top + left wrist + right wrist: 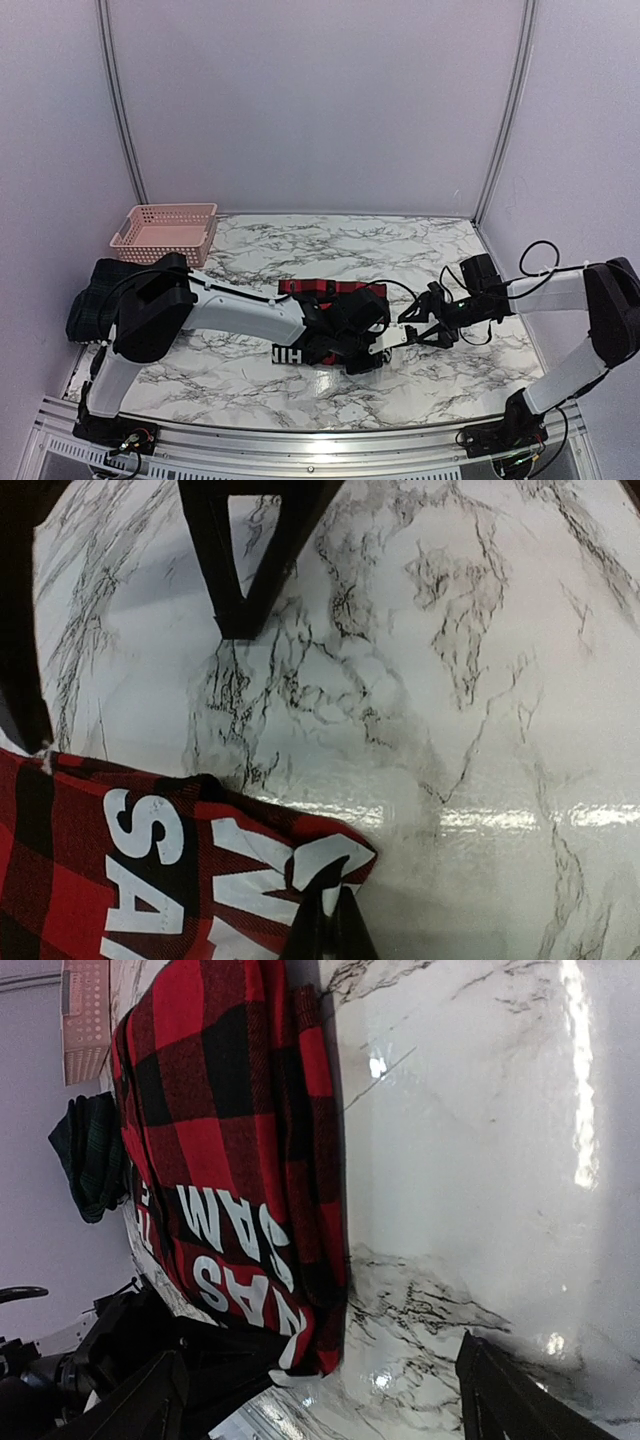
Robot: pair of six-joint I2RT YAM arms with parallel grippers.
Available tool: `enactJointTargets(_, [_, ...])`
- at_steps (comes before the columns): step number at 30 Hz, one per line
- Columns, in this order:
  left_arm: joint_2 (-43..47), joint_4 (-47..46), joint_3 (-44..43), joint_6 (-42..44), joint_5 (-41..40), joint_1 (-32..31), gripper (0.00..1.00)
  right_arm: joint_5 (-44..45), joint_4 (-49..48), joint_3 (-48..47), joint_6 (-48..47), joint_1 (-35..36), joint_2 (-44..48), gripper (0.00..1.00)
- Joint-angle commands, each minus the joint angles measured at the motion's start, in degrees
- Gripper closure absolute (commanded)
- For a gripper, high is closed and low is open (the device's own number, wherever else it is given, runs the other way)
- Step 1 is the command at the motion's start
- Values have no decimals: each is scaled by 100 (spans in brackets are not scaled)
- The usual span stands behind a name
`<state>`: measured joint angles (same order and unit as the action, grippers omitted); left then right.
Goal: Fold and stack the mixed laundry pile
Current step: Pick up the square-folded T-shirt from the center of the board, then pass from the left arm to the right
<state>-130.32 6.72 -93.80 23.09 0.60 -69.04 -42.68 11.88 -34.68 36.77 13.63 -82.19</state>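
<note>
The red-and-black checked shirt (330, 292) with white lettering lies folded at the table's middle, partly under my left arm. My left gripper (372, 357) is shut on its near right corner; in the left wrist view the fingertips (335, 932) pinch the lettered corner (330, 865). My right gripper (420, 335) is open and empty just right of that corner, its fingers (505, 1390) apart over bare marble beside the shirt (230, 1110). A dark green plaid garment (90, 305) lies bunched at the left edge. The navy and striped garments are out of view.
A pink lattice basket (165, 232) stands at the back left. The marble table (330, 245) is bounded by white walls behind and at both sides. The dark green garment (90, 1155) and the basket (85, 1010) also show in the right wrist view.
</note>
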Motion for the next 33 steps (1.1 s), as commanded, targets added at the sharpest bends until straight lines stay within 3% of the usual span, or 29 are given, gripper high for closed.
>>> enactJointTargets(1, [530, -358, 133, -431, 532, -22, 100, -345, -866, 70, 449, -27, -304, 11])
enactJointTargets(18, [1007, -937, 545, -648, 908, -38, 100, -928, -2989, 30, 2295, 519, -1653, 17])
enactJointTargets(26, [1135, -1058, 741, -597, 957, -57, 96, -706, -2956, -378, 2386, 664, -2231, 47])
enactJointTargets(31, [1247, -1053, 798, -753, 500, -53, 86, -777, -2817, -505, 2162, 695, -2354, 93])
enactJointTargets(32, [1293, -1022, 824, -858, 289, -42, 81, -773, -2611, -583, 1978, 694, -2310, 100])
enactJointTargets(33, [1386, -1020, 877, -997, 75, -17, 73, -716, -2292, -694, 1715, 692, -2245, 100])
